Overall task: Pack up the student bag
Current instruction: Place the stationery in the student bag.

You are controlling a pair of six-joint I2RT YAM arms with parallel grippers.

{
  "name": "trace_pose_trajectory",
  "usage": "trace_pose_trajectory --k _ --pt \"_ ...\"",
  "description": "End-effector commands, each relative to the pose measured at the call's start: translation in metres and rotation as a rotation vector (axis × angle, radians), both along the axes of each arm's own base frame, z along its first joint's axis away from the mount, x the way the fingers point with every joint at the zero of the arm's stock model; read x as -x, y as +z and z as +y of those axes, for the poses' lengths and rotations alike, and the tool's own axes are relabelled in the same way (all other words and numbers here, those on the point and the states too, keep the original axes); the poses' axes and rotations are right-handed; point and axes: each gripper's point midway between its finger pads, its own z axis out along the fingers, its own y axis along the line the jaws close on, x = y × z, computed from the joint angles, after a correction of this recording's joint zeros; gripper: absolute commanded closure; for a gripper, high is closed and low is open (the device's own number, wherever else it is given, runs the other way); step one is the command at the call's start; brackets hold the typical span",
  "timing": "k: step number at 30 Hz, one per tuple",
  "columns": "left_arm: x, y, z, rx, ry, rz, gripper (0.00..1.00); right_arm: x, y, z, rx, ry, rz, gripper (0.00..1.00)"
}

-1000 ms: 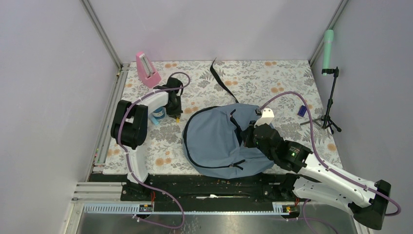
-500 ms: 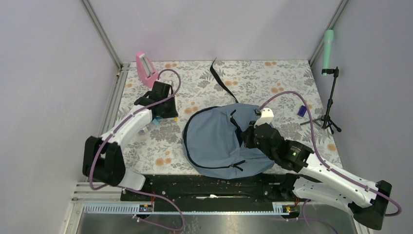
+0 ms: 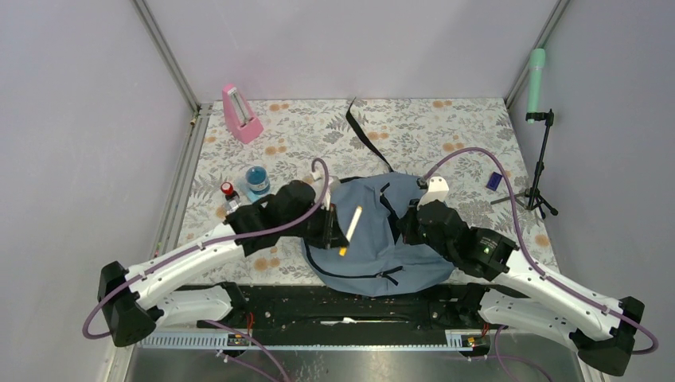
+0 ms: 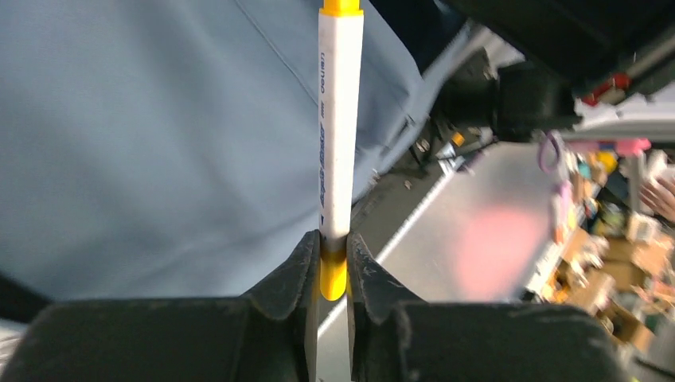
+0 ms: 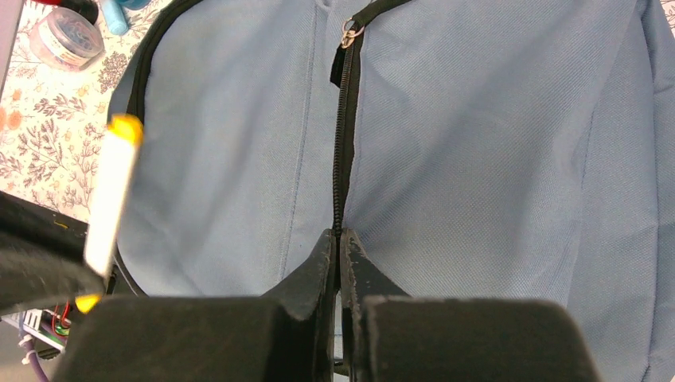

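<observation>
Over the student bag (image 3: pixel 374 256), left fingers (image 4: pixel 296 274) pinch a white marker (image 4: pixel 339 119); right fingers (image 5: pixel 315 270) press together on its zipper (image 5: pixel 343 159).

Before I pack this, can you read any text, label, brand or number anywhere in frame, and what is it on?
On the white marker held in the left tool: blue lettering runs along the barrel, too blurred to read.
On the student bag: no lettering visible.
On the blue bottle and the small jar: any label is too small to read.
Nothing else shows legible text.
</observation>
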Motion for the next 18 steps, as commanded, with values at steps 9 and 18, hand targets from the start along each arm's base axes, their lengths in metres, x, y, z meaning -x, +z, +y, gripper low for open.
trace_pose_trajectory --k 9,18 --pt "0.038 -0.003 -0.063 0.145 -0.200 0.171 1.00 0.003 0.036 0.016 -0.090 0.041 -0.013 1.00" --pt "0.031 -0.006 -0.094 0.205 -0.244 0.226 1.00 0.003 0.034 0.016 -0.057 0.072 -0.026 1.00"
